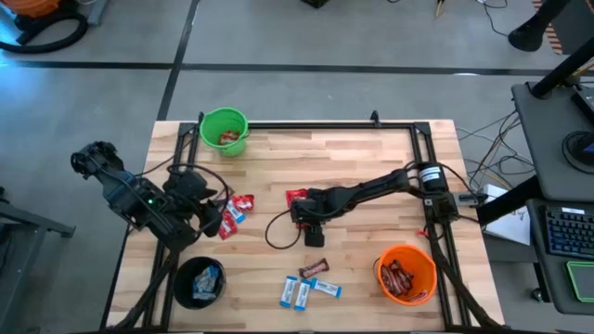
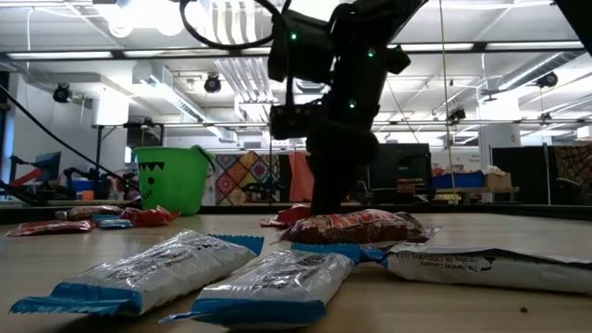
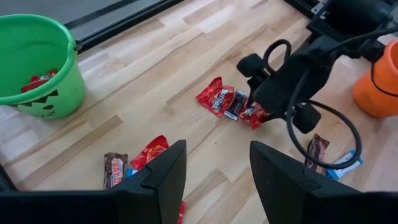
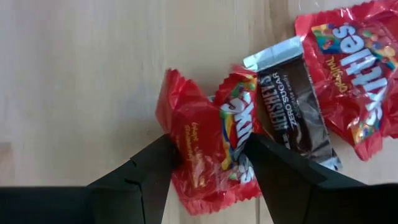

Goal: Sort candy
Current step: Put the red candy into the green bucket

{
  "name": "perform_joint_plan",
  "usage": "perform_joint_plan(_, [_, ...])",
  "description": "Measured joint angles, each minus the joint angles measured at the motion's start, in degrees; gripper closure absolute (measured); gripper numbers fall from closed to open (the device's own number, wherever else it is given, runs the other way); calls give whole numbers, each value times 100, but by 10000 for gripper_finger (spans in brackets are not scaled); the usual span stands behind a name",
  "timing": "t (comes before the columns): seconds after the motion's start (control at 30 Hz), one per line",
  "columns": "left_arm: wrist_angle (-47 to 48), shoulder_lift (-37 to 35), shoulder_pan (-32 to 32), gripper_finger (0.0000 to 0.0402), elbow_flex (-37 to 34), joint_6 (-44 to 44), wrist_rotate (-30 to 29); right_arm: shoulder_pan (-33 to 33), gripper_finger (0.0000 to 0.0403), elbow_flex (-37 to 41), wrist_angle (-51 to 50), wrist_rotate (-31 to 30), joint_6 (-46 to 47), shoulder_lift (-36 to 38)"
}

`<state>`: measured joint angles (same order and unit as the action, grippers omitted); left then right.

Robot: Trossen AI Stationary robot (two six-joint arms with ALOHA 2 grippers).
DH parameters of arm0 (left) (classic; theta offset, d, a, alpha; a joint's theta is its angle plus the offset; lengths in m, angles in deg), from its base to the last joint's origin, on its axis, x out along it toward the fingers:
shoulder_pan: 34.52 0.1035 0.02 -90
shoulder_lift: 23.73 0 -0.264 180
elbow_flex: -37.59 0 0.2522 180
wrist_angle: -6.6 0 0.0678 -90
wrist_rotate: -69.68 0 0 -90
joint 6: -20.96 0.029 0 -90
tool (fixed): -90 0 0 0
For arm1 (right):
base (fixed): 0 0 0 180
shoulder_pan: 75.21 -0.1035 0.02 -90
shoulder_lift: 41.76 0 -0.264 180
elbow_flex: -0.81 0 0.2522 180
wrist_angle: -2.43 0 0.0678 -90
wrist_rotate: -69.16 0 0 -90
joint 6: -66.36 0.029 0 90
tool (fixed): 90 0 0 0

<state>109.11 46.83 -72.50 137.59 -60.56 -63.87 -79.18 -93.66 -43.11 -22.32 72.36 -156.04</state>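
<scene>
Near the table's middle lie two red packets (image 4: pixel 208 149) (image 4: pixel 354 81) with a dark brown bar (image 4: pixel 292 112) between them. My right gripper (image 4: pixel 208 146) (image 1: pixel 299 211) points down over them, open, its fingers on either side of the crumpled red packet. My left gripper (image 3: pixel 217 152) (image 1: pixel 212 221) is held open above the table's left part, over a red packet (image 3: pixel 148 152) and a brown bar (image 3: pixel 114 169). Blue-and-white packets (image 1: pixel 297 292) and a brown bar (image 1: pixel 314 270) lie flat near the front edge. My right gripper comes at the crumpled red packet (image 4: pixel 186 134) from above, one fingertip at each of its sides. The packet lies on the table. I cannot tell whether the fingertips touch it.
A green bucket (image 1: pixel 224 131) with candy stands at the far left. A black bucket (image 1: pixel 200 281) stands at the near left and an orange bucket (image 1: pixel 406 274) with brown bars at the near right. A black frame (image 1: pixel 325 125) runs along the table's far edge.
</scene>
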Motion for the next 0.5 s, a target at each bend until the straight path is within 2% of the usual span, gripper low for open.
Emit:
perform_joint_plan(0.3, [1, -41, 0, 242, 0, -17, 2, 0, 209, -65, 129, 20, -5, -232])
perform_joint_plan(0.4, [0, -41, 0, 242, 0, -17, 2, 0, 242, -65, 146, 40, 8, -237])
perform_joint_plan(0.5, [0, -41, 0, 242, 0, -19, 2, 0, 292, -65, 145, 45, 131, -243])
